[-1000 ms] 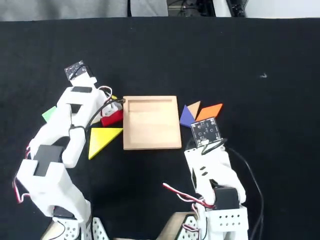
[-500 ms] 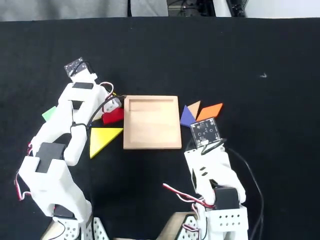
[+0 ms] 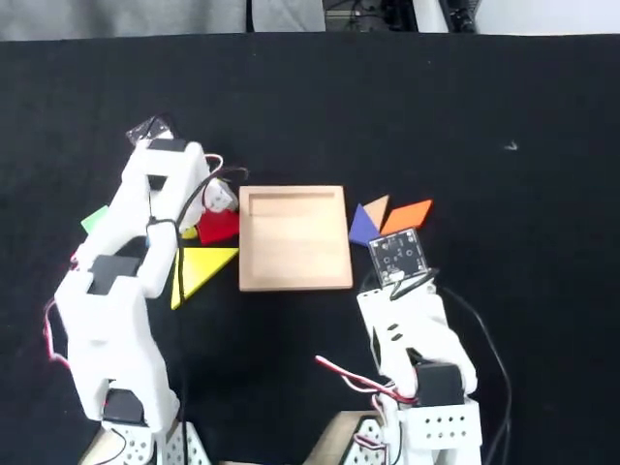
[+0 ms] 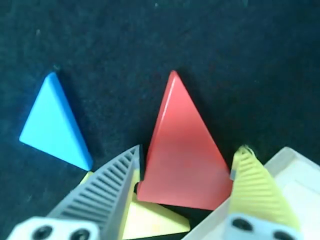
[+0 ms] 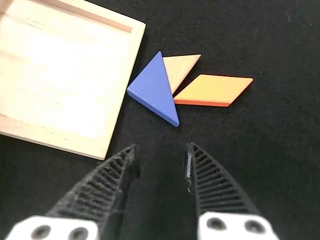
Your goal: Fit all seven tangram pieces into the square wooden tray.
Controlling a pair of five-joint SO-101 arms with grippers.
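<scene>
The left gripper hangs over a black cloth table, its jaws spread apart. A red triangle lies flat between them, apex pointing away from the wrist. The grey ribbed finger sits just beside one base corner and the yellow-tinted finger just beside the other; contact cannot be made out. A light blue triangle lies flat beyond the grey finger, apart from the red one. A pale yellow piece shows just beside the red triangle's base, near the grey finger. A corner of the wooden tray lies behind the yellow-tinted finger
</scene>
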